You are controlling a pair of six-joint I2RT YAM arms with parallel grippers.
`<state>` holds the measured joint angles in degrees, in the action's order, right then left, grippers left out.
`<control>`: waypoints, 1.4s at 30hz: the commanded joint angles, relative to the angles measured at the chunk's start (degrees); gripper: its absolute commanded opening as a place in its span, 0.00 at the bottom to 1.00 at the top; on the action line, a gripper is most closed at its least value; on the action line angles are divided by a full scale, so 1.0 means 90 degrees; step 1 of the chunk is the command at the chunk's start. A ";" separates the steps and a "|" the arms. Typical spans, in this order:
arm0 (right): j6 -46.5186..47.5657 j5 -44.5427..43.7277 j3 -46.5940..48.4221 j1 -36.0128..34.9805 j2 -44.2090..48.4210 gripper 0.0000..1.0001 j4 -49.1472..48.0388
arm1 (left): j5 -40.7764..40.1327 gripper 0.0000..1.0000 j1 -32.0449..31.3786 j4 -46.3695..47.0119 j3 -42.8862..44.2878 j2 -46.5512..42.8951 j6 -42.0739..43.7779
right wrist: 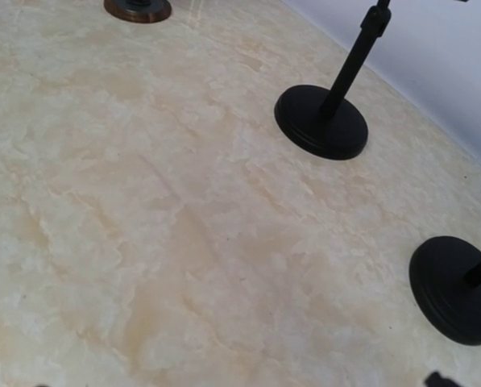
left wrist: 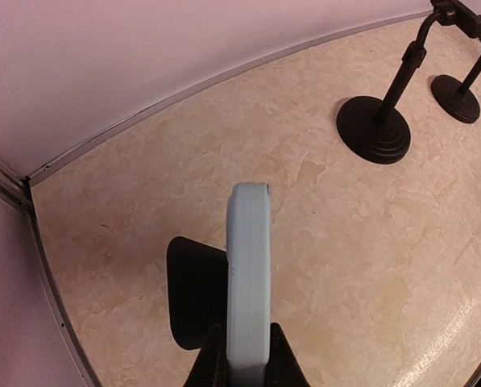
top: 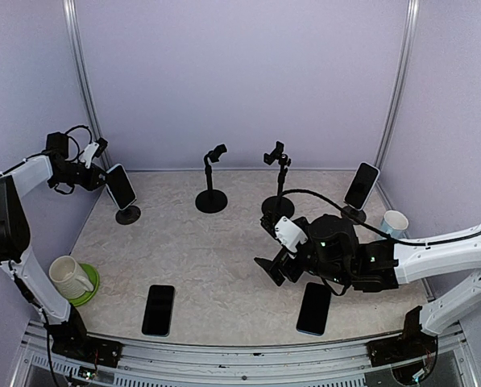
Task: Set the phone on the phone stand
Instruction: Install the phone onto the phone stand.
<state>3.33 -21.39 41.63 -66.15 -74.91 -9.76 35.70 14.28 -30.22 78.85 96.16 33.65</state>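
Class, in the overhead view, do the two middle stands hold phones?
No: the left middle stand and the right middle stand both carry nothing.

A beige, marbled worktop [top: 216, 258] carried two drinking vessels, well apart. Near its front left corner a white mug [top: 67, 276] stood upright on a green coaster [top: 90, 292], its handle turned towards the front right. By the right edge stood a white cup [top: 395, 222], also upright, with a bluish tint low on its side. Pale lavender walls [top: 240, 81] closed in the scene, with a metal pole [top: 80, 81] in the left back corner and another pole [top: 398, 89] in the right. An aluminium rail [top: 224, 359] ran along the near edge.
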 commanded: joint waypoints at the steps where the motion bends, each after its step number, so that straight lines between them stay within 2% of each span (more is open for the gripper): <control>1: -0.0068 0.0062 -0.0055 0.0055 -0.0055 1.00 -0.0146 | 0.0029 0.00 -0.0028 0.0291 0.0127 0.0118 0.0003; 10: -0.0058 0.0054 -0.0045 0.0055 -0.0082 1.00 -0.0146 | -0.0039 0.06 -0.0044 0.0213 0.0277 0.0261 -0.0008; 42: -0.0058 0.0091 -0.0026 0.0075 -0.0143 1.00 -0.0146 | -0.0421 0.16 -0.0082 0.0212 0.0370 0.0347 -0.0173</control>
<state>3.33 -20.97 41.63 -66.13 -75.90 -9.78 33.39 13.74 -29.26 81.06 98.65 32.45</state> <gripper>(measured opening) 0.998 0.160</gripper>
